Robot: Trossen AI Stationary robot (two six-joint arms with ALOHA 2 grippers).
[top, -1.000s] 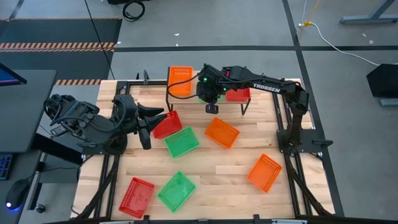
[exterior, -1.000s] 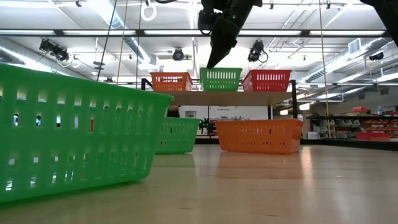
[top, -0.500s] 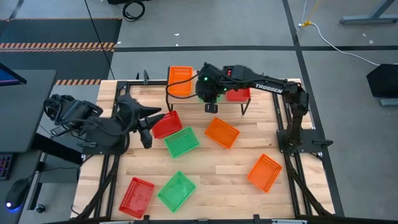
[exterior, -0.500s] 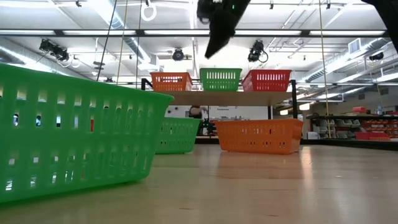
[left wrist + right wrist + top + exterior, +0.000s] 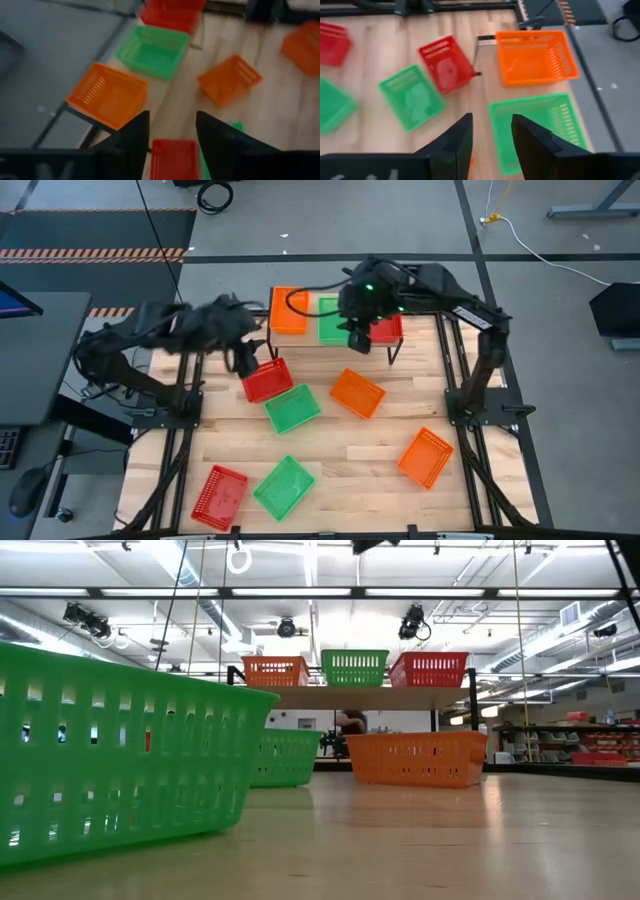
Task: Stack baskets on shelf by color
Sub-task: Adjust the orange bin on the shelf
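Partly, red shelf basket [image 5: 385, 330] behind R arm

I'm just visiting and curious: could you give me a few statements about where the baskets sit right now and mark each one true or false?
1. The shelf holds three baskets, one of each colour. True.
2. The green basket sits in the middle of the shelf. True.
3. Baskets on the shelf are already stacked two high. False: each stands alone.
4. The right end effector carries an orange basket. False: its fingers are apart with nothing between them.
5. Six baskets lie on the table. True.
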